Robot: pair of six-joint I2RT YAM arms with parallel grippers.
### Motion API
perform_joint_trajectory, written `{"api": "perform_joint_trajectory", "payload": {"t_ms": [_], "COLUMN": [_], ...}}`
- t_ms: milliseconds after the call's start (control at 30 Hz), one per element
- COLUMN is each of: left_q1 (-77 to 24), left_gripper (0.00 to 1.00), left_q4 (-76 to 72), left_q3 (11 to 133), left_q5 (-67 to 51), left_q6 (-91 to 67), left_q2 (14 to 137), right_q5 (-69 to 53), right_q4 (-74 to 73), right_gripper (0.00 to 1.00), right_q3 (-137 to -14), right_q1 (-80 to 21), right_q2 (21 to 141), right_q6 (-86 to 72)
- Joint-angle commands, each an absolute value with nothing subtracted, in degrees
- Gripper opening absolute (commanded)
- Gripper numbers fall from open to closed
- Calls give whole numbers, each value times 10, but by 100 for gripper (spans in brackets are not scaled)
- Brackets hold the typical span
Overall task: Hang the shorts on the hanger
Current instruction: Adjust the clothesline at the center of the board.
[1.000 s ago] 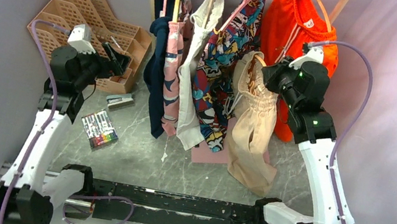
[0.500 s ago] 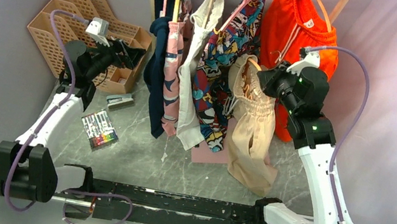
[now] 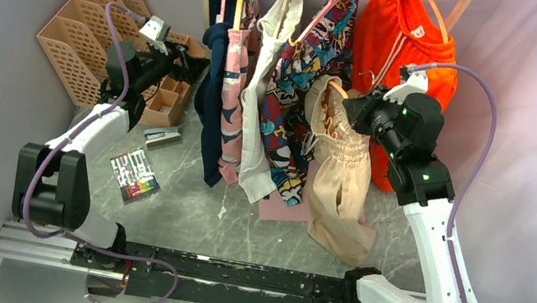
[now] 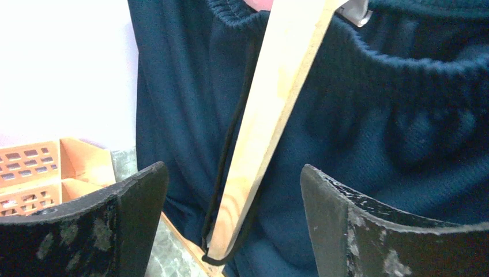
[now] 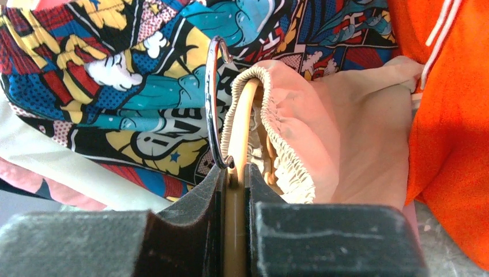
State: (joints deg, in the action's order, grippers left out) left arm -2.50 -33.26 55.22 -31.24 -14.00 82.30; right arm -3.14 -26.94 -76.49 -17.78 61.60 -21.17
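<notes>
Far left: orange lattice-walled desk organiser on the grey marbled tabletop.

Left fingers spread wide, holding nothing. Between them stands the pale wooden rack upright, with a dark navy knit garment behind it.

Centre-right: large beige fabric shorts hang with their gathered waistband looped over the slim pale orange-tan hanger, legs trailing towards the tabletop. Cannot tell whether both hanger arms sit inside the waistband.

Right fingers pinched narrow on the hanger's neck, just below its metal hook. They hold it aloft between a comic-print garment and bright orange shorts.

Judgement: step in hand is seating the waistband, largely done. The next move likely calls for the left fingers to close on the wood between them, with the right grip steady.
</notes>
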Motion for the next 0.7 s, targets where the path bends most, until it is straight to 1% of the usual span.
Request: {"api": "perform_joint_trajectory", "payload": {"t_ms": [0,300,433,667], "left_q1": [-41,-75,-82,-102], "left_gripper": [85,80,65,32], "left_q4": [-369,-334,-307,-296], "left_q3": [601,646,666,649], "left_q5": [-334,-313,-308,-295], "left_q6": [-99,-49,-39,-39], "left_q2": [848,895,904,870], "right_q5": [-19,-14,-15,1], "right_q4": [-264,-275,-289,-303], "right_gripper": [0,0,0,0], "right_q3": [-790,-792,-796,-803], "right_q1": [-194,-209,-211,-211], "right_q2": [598,586,577,559], "right_q6": [-195,-191,-193,-186]}}
